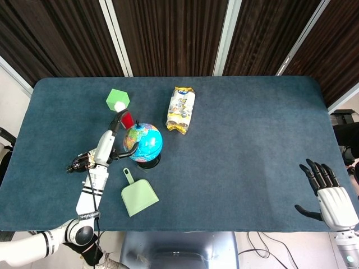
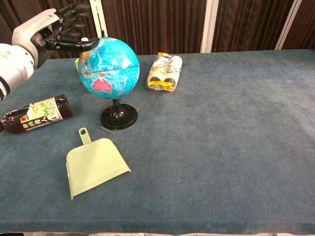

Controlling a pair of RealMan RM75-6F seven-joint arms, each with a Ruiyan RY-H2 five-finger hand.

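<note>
A blue globe point(image 1: 143, 142) point(image 2: 109, 67) stands on a black base point(image 2: 118, 117) left of the table's middle. My left hand point(image 1: 110, 143) point(image 2: 58, 32) hovers at its upper left side with fingers spread and nothing in them. The fingertips point(image 2: 92, 44) are right at the globe's top; whether they touch it cannot be told. Behind the hand are a red bottle with a white cap point(image 1: 124, 115) and a green hexagon point(image 1: 118, 98). My right hand point(image 1: 328, 196) hangs open over the table's near right corner, seen only in the head view.
A dark labelled bottle point(image 2: 34, 114) point(image 1: 79, 163) lies on its side left of the globe. A light green dustpan point(image 2: 93, 165) point(image 1: 137, 195) lies in front of the globe. A yellow-and-white snack pack point(image 2: 165, 72) point(image 1: 181, 109) sits behind and to the right. Blue cloth covers the table point(image 2: 226, 128).
</note>
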